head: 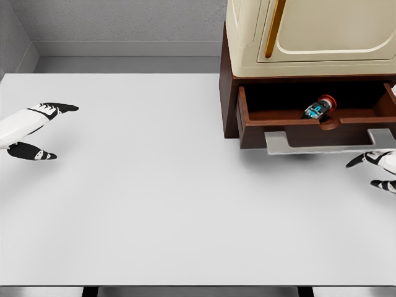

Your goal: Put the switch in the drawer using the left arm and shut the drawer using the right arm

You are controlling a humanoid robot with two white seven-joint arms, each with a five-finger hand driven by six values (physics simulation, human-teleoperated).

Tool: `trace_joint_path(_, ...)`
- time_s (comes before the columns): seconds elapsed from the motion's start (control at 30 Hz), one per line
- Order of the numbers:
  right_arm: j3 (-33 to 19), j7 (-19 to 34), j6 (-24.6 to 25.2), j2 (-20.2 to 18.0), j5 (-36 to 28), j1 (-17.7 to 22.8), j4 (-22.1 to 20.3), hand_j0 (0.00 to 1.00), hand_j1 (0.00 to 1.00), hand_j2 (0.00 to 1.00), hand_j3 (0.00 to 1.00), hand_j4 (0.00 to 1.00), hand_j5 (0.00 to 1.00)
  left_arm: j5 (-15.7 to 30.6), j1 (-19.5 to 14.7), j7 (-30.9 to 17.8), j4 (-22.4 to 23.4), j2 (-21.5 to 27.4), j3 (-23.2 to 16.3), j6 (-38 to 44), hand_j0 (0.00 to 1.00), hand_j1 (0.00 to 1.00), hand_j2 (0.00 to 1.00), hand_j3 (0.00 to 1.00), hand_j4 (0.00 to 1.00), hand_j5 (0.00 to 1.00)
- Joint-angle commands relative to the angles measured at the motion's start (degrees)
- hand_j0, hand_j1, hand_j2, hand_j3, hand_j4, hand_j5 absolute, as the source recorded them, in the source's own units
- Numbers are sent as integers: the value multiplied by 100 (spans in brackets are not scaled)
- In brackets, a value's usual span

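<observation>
Head view, single frame. White table (154, 204) fills most of the picture; grey wall behind it.

Cabinet (230, 93): dark brown body at the table's far right, with a cream upper unit (247, 37) on top that carries a slanted gold handle (274, 28).

Drawer (309, 127): pulled out toward the camera, open. Grey flat handle (328, 141) runs along its front edge.

Switch (318, 109): lies inside the drawer, at about the drawer's middle, resting near the front wall. Dark body with a light-blue patch, red cap at its upper right end. It lies tilted, cap pointing away and to the right. Nothing touches it.

Left hand (37, 131): enters from the left edge, hovering over the table's left side, well apart from the cabinet. Fingers spread, black tips visible: one pointing right at the top, one lower down. It holds nothing.

Right hand (378, 170): enters at the right edge, just below and to the right of the drawer handle. Only partly in frame. Visible fingers are extended and relaxed, black tips pointing left, nothing grasped. Whether a fingertip touches the handle cannot be told; a small gap appears between them.
</observation>
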Motion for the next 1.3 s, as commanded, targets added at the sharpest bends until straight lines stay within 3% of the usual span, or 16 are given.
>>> trace_joint_path(0.0, 8, -30, 16, 55, -116, -9, 0, 70, 70, 70, 70, 70, 70, 46, 0, 3, -11, 5, 0, 15, 100, 100, 100, 100, 100, 100)
trace_joint_path(0.17, 17, -13, 16, 170, -98, -132, 17, 70, 70, 70, 70, 70, 70, 46, 0, 3, -20, 5, -8, 15, 100, 100, 100, 100, 100, 100)
trace_joint_path(0.23, 8, 383, 16, 275, -124, -237, 52, 71, 71, 71, 71, 71, 71, 46, 0, 3, -20, 5, 0, 15, 100, 100, 100, 100, 100, 100)
trace_joint_path(0.43, 17, 409, 16, 319, -116, -255, 105, 70, 70, 70, 70, 70, 70, 37, 0, 3, -20, 5, 0, 15, 100, 100, 100, 100, 100, 100)
trace_joint_path(0.57, 439, 418, 16, 372, -116, -729, 263, 69, 69, 69, 69, 69, 69, 46, 0, 3, -28, 5, 0, 15, 100, 100, 100, 100, 100, 100)
trace_joint_path(0.9, 474, 567, 16, 521, -115, -861, 378, 68, 68, 68, 68, 68, 68, 46, 0, 3, -37, 5, 0, 15, 100, 100, 100, 100, 100, 100)
trace_joint_path(1.27, 764, 796, 16, 855, -98, -1432, 747, 70, 70, 70, 70, 70, 70, 46, 0, 3, -37, -3, -8, 15, 100, 100, 100, 100, 100, 100)
